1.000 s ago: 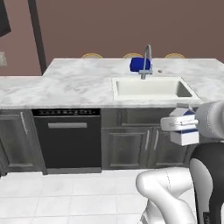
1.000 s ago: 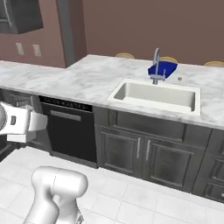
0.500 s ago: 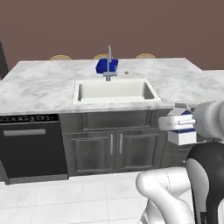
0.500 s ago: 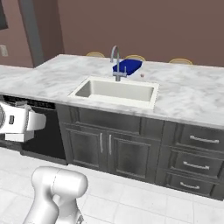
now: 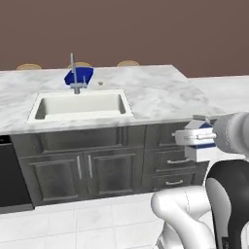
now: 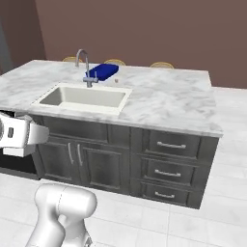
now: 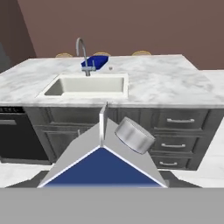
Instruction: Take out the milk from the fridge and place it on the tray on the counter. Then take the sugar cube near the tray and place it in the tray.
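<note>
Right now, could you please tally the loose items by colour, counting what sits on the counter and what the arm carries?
Blue: 1, the tray
Tan: 1, the sugar cube
White with blue band: 1, the milk
Total: 3

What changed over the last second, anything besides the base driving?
Only the base drove: the counter slid left across both base views, dishwasher nearly out of frame. Nothing taken or released. The milk stays held in the gripper at the same spot beside the arm. The tray and sugar cube keep their places behind the sink.
</note>
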{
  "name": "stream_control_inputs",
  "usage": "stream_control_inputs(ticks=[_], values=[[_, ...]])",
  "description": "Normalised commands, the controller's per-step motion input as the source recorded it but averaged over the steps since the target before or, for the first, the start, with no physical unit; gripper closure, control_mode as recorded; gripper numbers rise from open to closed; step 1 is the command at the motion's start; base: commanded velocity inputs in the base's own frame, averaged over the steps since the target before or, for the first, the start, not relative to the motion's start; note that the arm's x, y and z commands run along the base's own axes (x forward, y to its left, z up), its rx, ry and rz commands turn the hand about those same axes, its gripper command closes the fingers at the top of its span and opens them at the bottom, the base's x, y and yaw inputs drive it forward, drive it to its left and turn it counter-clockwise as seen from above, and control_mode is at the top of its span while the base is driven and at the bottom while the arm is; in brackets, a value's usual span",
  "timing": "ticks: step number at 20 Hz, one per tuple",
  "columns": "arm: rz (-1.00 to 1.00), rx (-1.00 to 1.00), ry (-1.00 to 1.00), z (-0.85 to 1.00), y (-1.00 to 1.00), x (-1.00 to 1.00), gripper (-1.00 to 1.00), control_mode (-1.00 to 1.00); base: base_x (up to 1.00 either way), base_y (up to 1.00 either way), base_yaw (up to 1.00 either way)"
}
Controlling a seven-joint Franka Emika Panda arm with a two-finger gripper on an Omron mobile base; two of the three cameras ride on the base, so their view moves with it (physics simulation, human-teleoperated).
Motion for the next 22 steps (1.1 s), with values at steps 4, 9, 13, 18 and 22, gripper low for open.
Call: stream_control_inputs(ticks=[4,9,13,18,22], values=[[0.0,0.0,0.0,0.0,0.0,0.0,1.0,1.0,0.52,-1.0,-0.01],[0.0,0.0,0.0,0.0,0.0,0.0,1.0,1.0,0.5,-1.0,0.0],[0.0,0.0,0.0,0.0,0.0,0.0,1.0,1.0,0.34,-1.0,0.0],[0.0,0.0,0.0,0.0,0.0,0.0,1.0,1.0,0.21,-1.0,0.0],[0.0,0.0,0.0,0.0,0.0,0.0,1.0,1.0,0.23,-1.0,0.0]])
